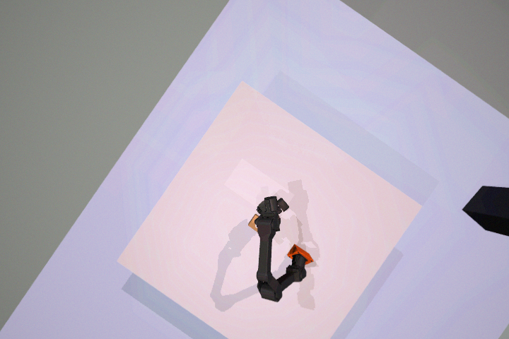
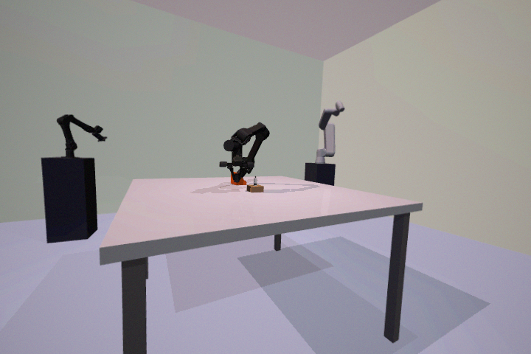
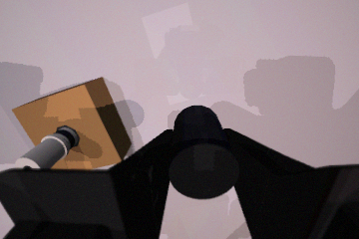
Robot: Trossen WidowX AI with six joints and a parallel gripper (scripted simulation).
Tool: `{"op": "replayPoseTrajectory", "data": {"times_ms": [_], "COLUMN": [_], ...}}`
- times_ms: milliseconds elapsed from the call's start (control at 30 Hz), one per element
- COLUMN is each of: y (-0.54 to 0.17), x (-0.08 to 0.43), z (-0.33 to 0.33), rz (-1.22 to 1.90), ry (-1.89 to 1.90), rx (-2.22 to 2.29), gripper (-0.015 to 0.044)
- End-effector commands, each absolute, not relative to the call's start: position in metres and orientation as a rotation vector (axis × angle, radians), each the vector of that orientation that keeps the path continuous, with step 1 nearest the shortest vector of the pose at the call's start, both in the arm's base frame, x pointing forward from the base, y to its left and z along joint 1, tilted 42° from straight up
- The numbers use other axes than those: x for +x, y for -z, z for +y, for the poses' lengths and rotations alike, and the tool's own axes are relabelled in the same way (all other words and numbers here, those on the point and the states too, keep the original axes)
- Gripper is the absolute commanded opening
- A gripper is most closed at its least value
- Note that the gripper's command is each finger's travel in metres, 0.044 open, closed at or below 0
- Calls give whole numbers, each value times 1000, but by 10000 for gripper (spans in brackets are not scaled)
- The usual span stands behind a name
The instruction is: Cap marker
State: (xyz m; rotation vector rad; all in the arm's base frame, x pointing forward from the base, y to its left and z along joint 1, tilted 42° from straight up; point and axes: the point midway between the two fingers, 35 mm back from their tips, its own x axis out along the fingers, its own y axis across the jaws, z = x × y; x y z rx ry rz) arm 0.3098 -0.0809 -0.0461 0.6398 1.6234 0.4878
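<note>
Claw (image 3: 203, 164) clamped on dark cap (image 3: 202, 149), raised off worktop (image 3: 287, 40) — plain only in wrist view. Marker (image 3: 50, 149) upright in holder block (image 3: 73, 119), just left of claw, uncapped. Top view: block (image 1: 253, 222) largely hidden under arm, well inside worktop edges.

The gripper (image 3: 203, 164) was seen from above with its two dark fingers closed from either side on the black cap (image 3: 202, 154), which was held upright at the centre of the view, slightly toward six o'clock. At about nine o'clock from the cap, the tan holder block (image 3: 95, 112) was seen on the pale table (image 3: 287, 35). The marker (image 3: 50, 149), grey-barrelled with a dark tip, was seated in the block. Marker and cap were apart.
</note>
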Motion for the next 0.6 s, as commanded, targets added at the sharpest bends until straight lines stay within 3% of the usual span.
{"op": "replayPoseTrajectory", "data": {"times_ms": [0, 567], "y": [41, -23], "x": [310, 315], "z": [-82, -53], "rz": [1627, 1628], "ry": [-490, -490], "rx": [631, 633], "gripper": [0, 0]}}
